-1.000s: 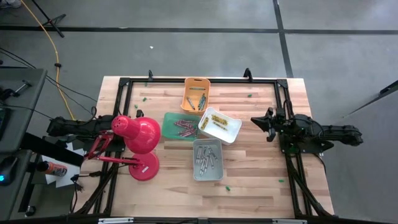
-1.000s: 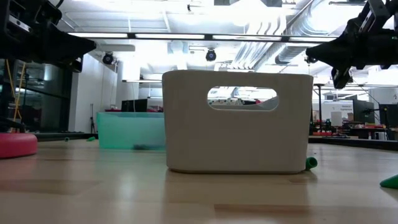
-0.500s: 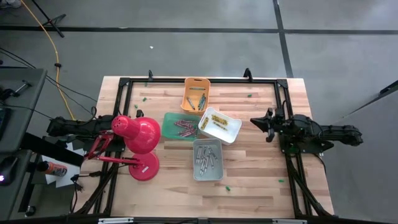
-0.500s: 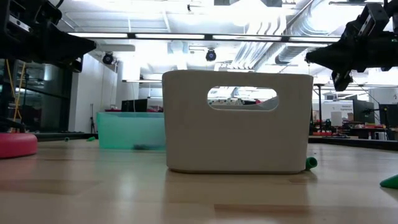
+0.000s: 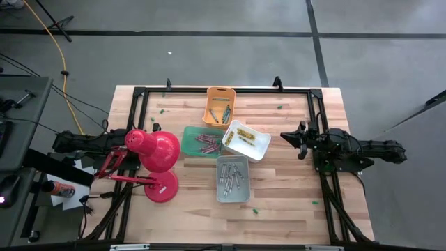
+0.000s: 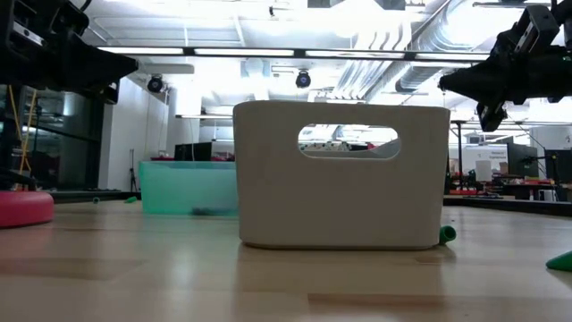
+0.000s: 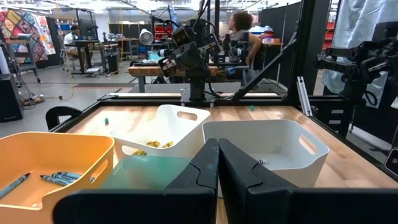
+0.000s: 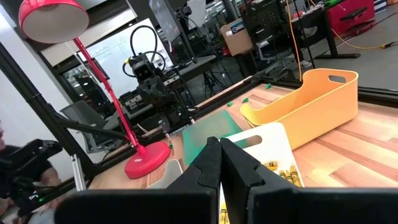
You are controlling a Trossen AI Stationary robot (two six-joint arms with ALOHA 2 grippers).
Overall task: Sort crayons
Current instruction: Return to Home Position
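The sorting looks finished, and both arms sit parked at opposite ends of the bench (image 5: 293,209). The right tool (image 8: 219,146) hangs above the right edge, pointing inward at the bins, its fingers pressed together on nothing. The left tool (image 7: 218,145) is at the left edge, mostly hidden from above by the head of the red lamp (image 5: 159,150), and it too is clenched and empty.

The crayons lie in four bins clustered mid-bench:
- the blue crayons (image 5: 220,111) are in the orange bin (image 5: 221,89) at the far side
- the red crayons (image 5: 205,143) are in the green bin (image 5: 191,150)
- the yellow crayons (image 5: 244,134) are in the tilted white bin (image 5: 258,148), which touches the green one
- the grey crayons (image 5: 231,176) are in the grey bin (image 5: 233,196) nearest the front

No loose crayon shows on the bare wood, only a few green specks (image 5: 255,209).

If one had to be lifted again, it would likely be very light and stiff but brittle, snapping under a hard squeeze. It is round, so it would roll if nudged, though the paper wrap probably gives decent grip. The best hold is across the middle of the barrel, fingers square to its length. In the bins they lie heaped and crossing, so singling one out near a bin wall would be awkward
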